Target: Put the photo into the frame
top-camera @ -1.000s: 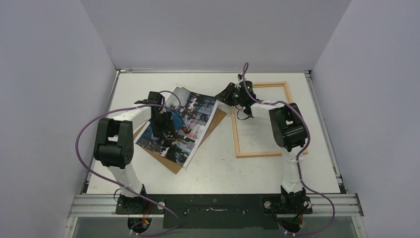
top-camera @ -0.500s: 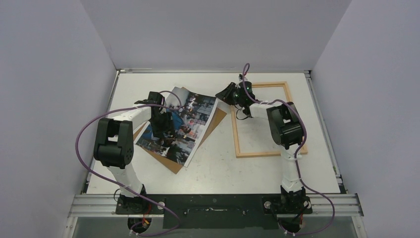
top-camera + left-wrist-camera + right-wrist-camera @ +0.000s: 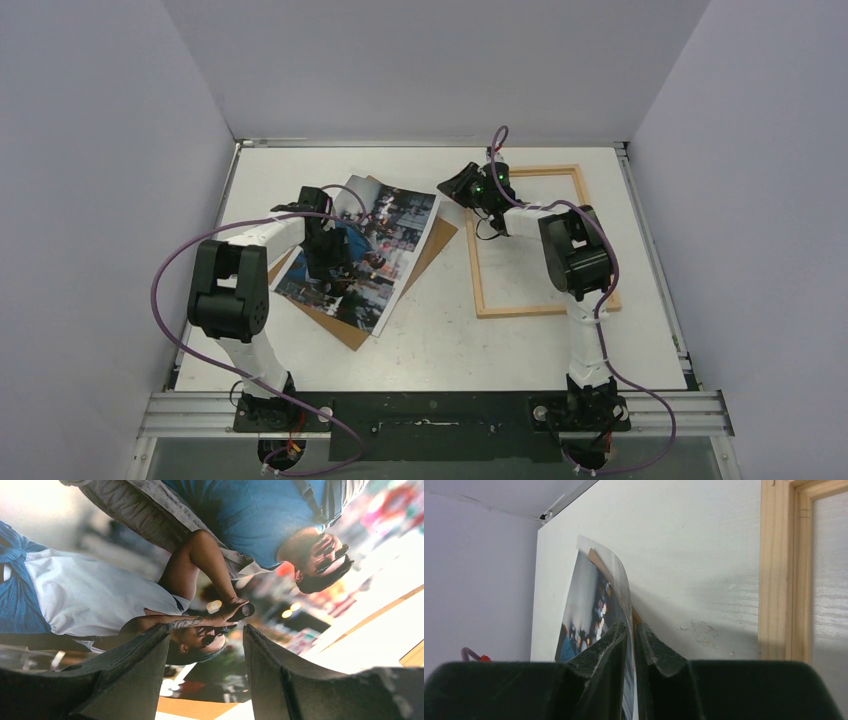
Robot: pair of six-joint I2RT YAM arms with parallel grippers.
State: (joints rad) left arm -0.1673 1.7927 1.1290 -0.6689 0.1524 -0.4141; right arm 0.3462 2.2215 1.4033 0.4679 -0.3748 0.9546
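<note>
Photo position: the photo (image 3: pixel 388 250) lies face up on the brown backing board (image 3: pixel 443 238), left of centre on the table (image 3: pixel 440 345); its long axis runs from about 1 o'clock to 7 o'clock in the top view.
Frame position: the frame (image 3: pixel 476 275) lies flat at 3 o'clock from the photo and apart from it, long axis 12 to 6 o'clock, and nothing lies inside it.
Nearer arm: the right gripper (image 3: pixel 452 188) sits at the photo's 1 o'clock corner, between print and frame, so it looks better placed to carry the print over.
Right gripper: jaws narrowed to a slit on the photo's edge, which curls up between its fingers (image 3: pixel 611 640); it pinches the print.
Left gripper: the left gripper (image 3: pixel 202 640) is about half open, low over the middle of the print; it grasps nothing, and contact cannot be told.
Coming move: probably a lift and a slide toward 3 o'clock, with a turn to match the frame's axis.
</note>
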